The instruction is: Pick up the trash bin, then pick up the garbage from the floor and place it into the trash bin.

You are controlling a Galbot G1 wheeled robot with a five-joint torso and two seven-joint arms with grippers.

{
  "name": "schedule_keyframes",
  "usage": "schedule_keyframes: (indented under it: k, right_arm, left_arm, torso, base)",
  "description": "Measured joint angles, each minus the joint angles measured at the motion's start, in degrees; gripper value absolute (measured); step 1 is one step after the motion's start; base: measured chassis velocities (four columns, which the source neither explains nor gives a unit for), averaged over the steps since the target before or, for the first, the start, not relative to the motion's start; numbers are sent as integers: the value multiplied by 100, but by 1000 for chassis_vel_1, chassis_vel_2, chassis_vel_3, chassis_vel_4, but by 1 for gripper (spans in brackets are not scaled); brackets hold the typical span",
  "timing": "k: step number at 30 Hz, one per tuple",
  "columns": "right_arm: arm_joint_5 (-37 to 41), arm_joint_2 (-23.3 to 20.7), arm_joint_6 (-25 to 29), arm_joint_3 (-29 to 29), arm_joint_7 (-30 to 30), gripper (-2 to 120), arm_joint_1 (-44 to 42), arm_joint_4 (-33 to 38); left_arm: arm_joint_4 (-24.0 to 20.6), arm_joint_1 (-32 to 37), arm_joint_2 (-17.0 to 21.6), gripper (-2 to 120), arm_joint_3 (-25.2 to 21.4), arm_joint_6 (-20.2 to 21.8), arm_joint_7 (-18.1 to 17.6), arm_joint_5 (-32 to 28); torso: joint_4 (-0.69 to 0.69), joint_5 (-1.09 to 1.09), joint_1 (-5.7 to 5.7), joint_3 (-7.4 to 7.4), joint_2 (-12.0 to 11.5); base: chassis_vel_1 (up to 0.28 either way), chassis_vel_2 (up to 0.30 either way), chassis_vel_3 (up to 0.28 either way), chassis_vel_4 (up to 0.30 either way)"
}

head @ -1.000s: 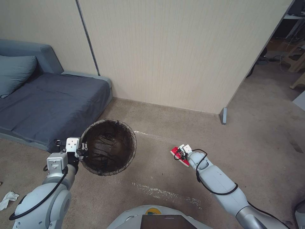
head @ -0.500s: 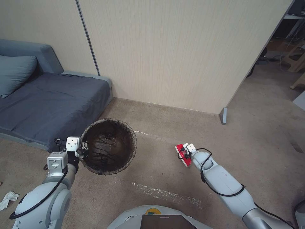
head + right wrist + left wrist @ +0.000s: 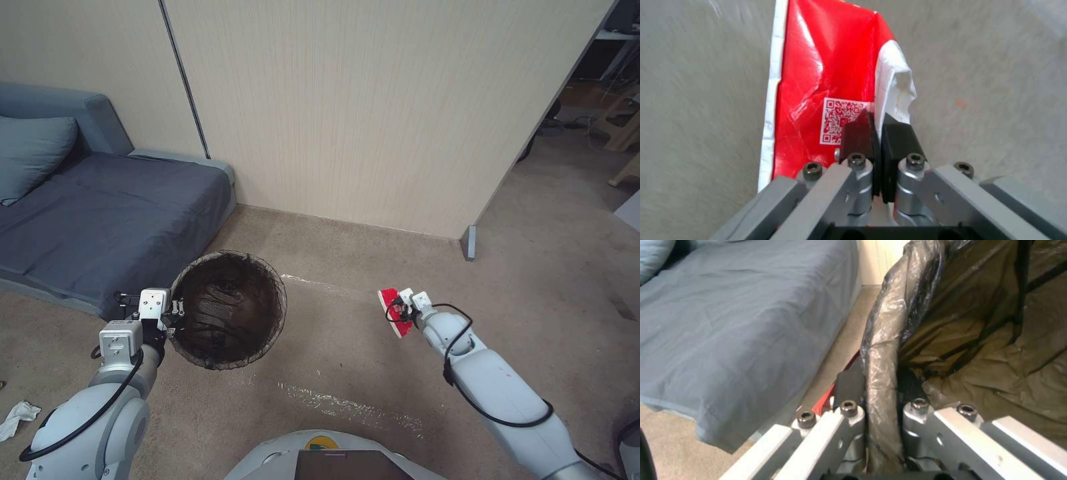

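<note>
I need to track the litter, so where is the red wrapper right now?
The red wrapper is pinched in the right gripper, above the carpet, right of the trash bin.

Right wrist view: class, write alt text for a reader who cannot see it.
The right gripper, its black jaws shut, pinches the edge of a shiny red and white wrapper with a square printed code on it. Behind the wrapper lies plain beige carpet.
</note>
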Motion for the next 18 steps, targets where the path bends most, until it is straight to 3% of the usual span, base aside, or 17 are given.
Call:
schedule_keyframes:
  k: [10,18]
  right_arm:
    - [1350,-538,-290,1007,201,0,-960,2330]
    - [2431,-978,-451,979,531,0,-558,3830]
  left_arm:
    - [0,59,6,4,32,0,29,51]
    - [0,34,-21,4,87,0,39,91]
  torso:
    - [-2,1,0,0,0]
    - [0,0,0,0,0]
  base:
    - [0,0,0,0]
    - [0,0,0,0]
